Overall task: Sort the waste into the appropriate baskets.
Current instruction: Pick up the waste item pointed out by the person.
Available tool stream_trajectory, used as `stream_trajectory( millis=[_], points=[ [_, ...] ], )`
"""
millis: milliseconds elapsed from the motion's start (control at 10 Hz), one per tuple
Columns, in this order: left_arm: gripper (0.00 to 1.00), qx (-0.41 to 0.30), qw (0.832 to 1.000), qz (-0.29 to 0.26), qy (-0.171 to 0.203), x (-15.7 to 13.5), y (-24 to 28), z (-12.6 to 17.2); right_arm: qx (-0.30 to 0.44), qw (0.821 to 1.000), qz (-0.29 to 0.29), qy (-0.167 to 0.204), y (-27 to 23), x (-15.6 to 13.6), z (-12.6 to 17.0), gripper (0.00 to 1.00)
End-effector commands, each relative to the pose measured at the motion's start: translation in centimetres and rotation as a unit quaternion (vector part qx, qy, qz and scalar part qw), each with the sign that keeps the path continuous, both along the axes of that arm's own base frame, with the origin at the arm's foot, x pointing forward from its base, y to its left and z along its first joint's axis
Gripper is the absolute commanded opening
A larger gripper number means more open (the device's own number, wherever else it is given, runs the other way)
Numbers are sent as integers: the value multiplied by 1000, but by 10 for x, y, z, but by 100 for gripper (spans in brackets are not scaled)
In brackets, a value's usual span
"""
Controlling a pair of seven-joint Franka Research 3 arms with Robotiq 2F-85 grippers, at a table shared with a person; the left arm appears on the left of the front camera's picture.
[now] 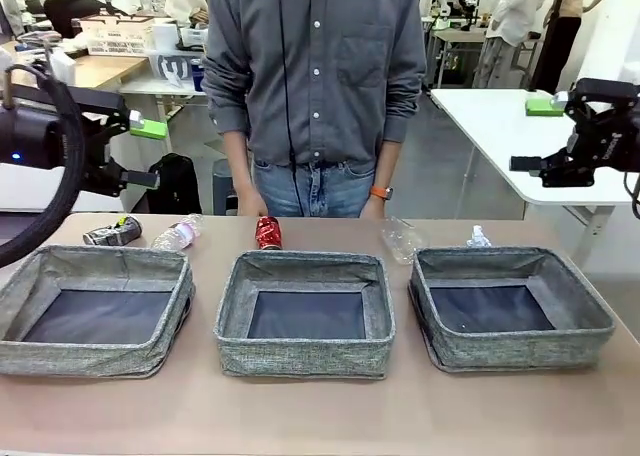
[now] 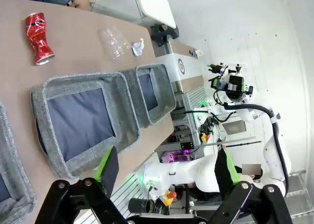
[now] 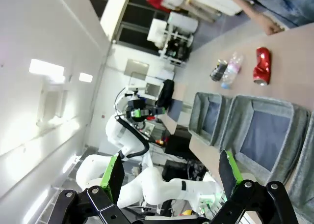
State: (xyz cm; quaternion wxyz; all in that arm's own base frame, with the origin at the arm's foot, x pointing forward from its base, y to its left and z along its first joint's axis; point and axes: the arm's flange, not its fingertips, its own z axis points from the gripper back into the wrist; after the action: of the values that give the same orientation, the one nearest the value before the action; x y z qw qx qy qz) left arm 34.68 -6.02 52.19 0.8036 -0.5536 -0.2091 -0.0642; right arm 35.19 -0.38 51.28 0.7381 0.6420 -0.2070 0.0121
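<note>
**Five pieces out, three baskets waiting, both arms up high**

Far left, the left jaws hung spread wide and empty, well above the worktop (image 1: pixel 320 411) and well apart from any litter. Beneath them the dark can (image 1: pixel 112 233) lay on its side just beside the pink-labelled bottle (image 1: pixel 178 234), both behind the left basket (image 1: pixel 90 356). We called that pairing the first trap. Both were round and lying down, so a descent slightly off line could knock one into the other and send it rolling.

Moving along, the dented red can (image 1: pixel 268 232) sat just behind the middle basket (image 1: pixel 305 361), with the person's hand (image 1: pixel 248 206) close behind it. A reach there risked meeting that hand.

Further right, the clear bottle (image 1: pixel 402 240) looked crumpled and hard to read against the worktop, and we judged it likely to squirm out of a squeeze. The paper wad (image 1: pixel 479 238) sat at the back rim of the right basket (image 1: pixel 520 354). It looked light, so one careless brush might flick it away.

All three baskets looked alike with nothing in them, so a wrong drop would come easily. Far right, the right jaws were likewise parted, holding nothing, high above it all.
</note>
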Motion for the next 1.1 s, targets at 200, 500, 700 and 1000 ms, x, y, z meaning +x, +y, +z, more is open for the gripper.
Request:
stream_trajectory(
  millis=[200, 500, 700, 1000],
  points=[
    [100, -12, 1000, -1, -16, 4, 0, 0, 3, 1000, 0, 4, 1, 0, 5, 100],
    [100, -12, 1000, -1, -16, 4, 0, 0, 3, 1000, 0, 4, 1, 0, 5, 100],
    [100, -12, 1000, -1, -16, 4, 0, 0, 3, 1000, 0, 4, 1, 0, 5, 100],
    [100, -12, 1000, -1, -16, 4, 0, 0, 3, 1000, 0, 4, 1, 0, 5, 100]
  ],
)
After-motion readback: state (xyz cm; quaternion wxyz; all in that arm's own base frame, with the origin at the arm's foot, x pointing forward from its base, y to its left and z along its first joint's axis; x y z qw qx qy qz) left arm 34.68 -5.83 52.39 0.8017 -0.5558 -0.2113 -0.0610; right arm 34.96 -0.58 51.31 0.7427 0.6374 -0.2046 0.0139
